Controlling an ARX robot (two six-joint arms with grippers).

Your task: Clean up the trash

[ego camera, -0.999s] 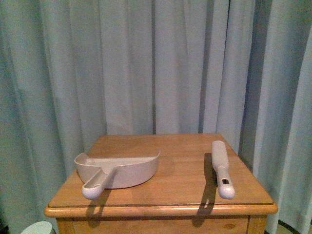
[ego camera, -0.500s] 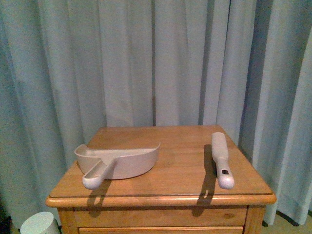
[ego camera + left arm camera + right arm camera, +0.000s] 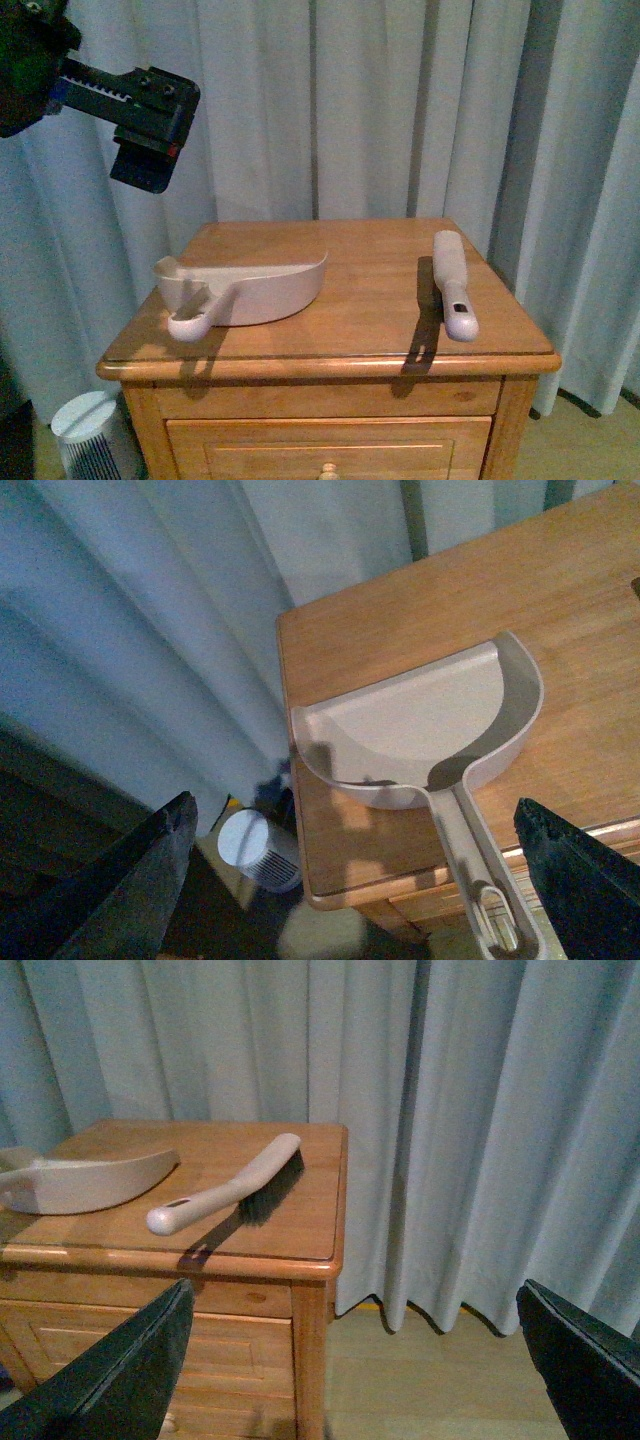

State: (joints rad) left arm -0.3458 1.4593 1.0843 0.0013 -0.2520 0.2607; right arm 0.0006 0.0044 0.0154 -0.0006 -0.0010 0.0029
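While the left gripper [image 3: 145, 160] hangs upper left, fingers [image 3: 120, 890] spread, the right gripper [image 3: 352, 1295] shows fingers [image 3: 110, 1370] spread likewise; dustpan [image 3: 255, 290] and brush [image 3: 452, 280] lie apart on the worktop [image 3: 370, 300].

The front camera faces the light-brown wooden bedside cabinet [image 3: 340, 290] from fairly near, slightly above its top. The left wrist camera looks steeply down on the pale pink plastic dustpan [image 3: 430, 725] at the top's 9 o'clock. The right wrist camera sits at about tabletop height off the 4 o'clock corner, near the pale pink-handled brush [image 3: 225, 1190]. All three views share the dustpan.
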